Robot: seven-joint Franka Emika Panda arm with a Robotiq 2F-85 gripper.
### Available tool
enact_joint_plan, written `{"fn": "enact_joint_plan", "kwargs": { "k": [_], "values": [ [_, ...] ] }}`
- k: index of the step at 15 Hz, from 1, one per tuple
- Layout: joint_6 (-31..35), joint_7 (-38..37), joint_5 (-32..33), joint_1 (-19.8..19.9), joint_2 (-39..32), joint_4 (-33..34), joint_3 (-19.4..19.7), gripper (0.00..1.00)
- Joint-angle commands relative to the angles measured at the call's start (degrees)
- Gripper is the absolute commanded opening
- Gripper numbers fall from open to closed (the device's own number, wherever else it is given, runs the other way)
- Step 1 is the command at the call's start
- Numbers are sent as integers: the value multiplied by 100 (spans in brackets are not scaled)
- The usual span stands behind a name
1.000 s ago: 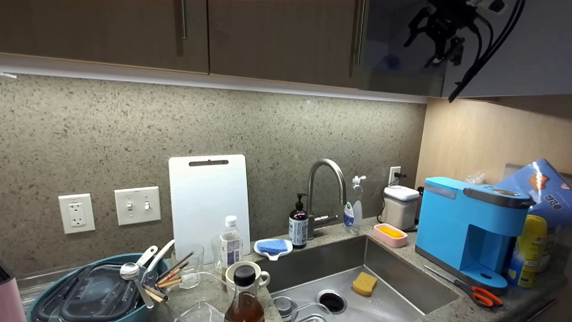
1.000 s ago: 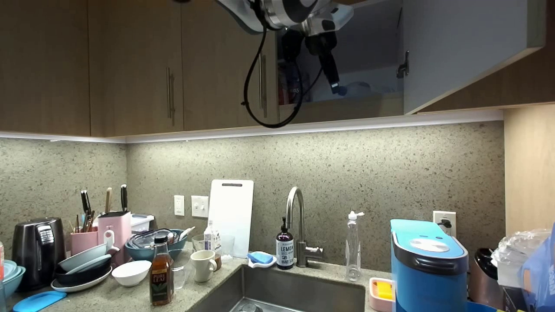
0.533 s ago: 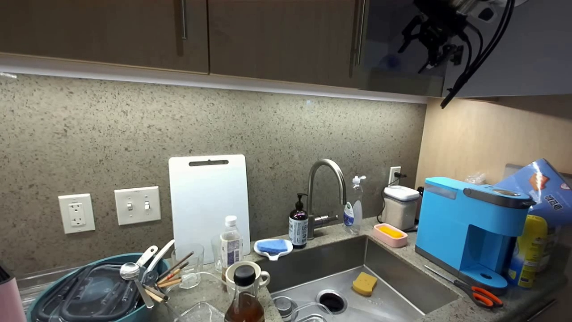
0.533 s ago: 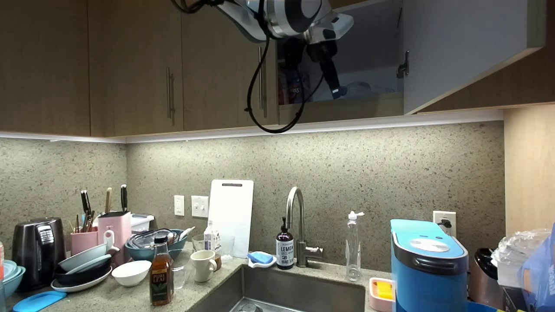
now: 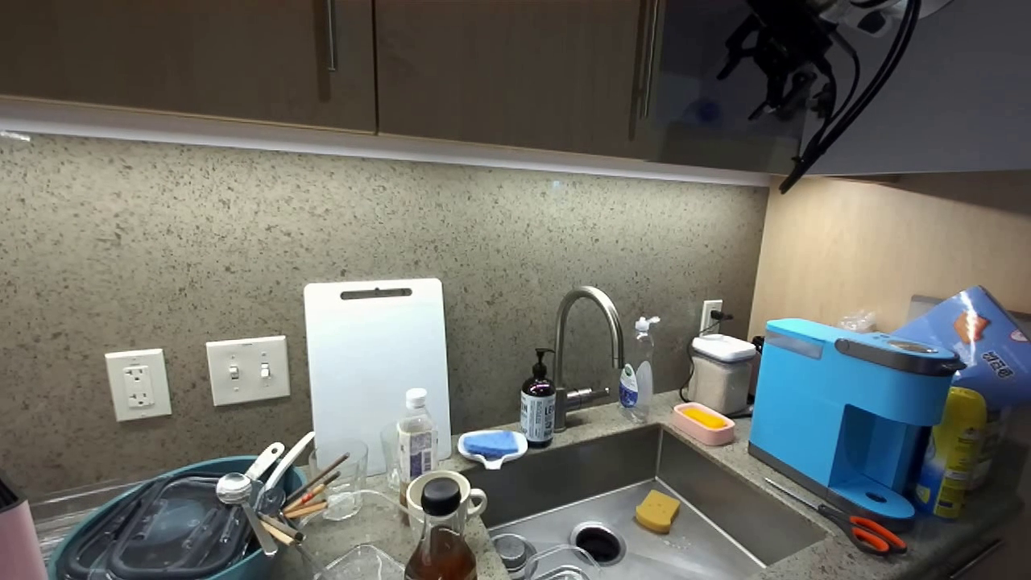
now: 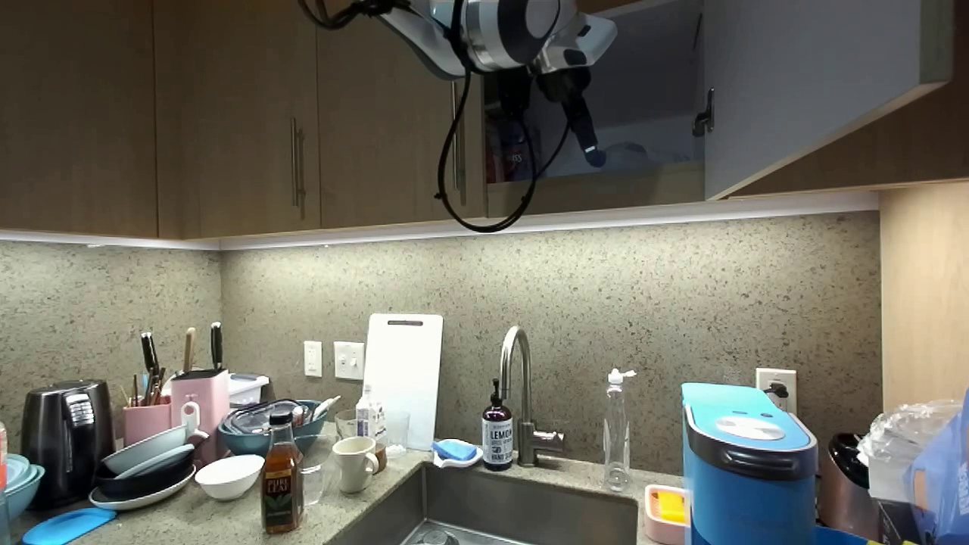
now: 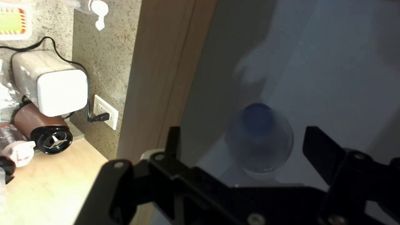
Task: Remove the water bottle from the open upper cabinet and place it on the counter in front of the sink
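Note:
The water bottle (image 7: pixel 261 140) stands inside the open upper cabinet (image 7: pixel 340 56), seen from above in the wrist view as a dim clear body with a blue cap. Its cap shows as a blue spot in an exterior view (image 5: pixel 703 111) and near a fingertip in an exterior view (image 6: pixel 597 158). My gripper (image 7: pixel 243 132) is open, fingers on either side of the bottle in the picture, with gaps on both sides; depth is unclear. The gripper also shows dark in an exterior view (image 5: pixel 737 97). The counter (image 5: pixel 838 556) surrounds the steel sink (image 5: pixel 725 491) below.
The open cabinet door (image 6: pixel 817 83) stands right of the opening. The faucet (image 6: pixel 518 378), soap dispenser (image 6: pixel 497 435) and small clear pump bottle (image 6: pixel 616 435) stand behind the sink. The blue machine (image 5: pixel 838 411) and scissors (image 5: pixel 862 528) are at its right. A tea bottle (image 6: pixel 281 477) stands left.
The arm has moved a little and the gripper has shifted slightly, leftward in an exterior view. The hanging cable has swung. The bottle has not visibly moved.

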State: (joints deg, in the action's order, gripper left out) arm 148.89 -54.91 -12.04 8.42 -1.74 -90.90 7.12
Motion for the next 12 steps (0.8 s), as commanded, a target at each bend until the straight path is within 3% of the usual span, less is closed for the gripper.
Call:
{"fn": "enact_joint_plan", "kwargs": {
  "k": [1,6,12],
  "values": [
    [-29,20,-21,-28,-30,44,37,100],
    [372,-58,32,-10,-241,176,75,100],
    [248,-20,99,-17,-337,278,161,100]
  ]
}}
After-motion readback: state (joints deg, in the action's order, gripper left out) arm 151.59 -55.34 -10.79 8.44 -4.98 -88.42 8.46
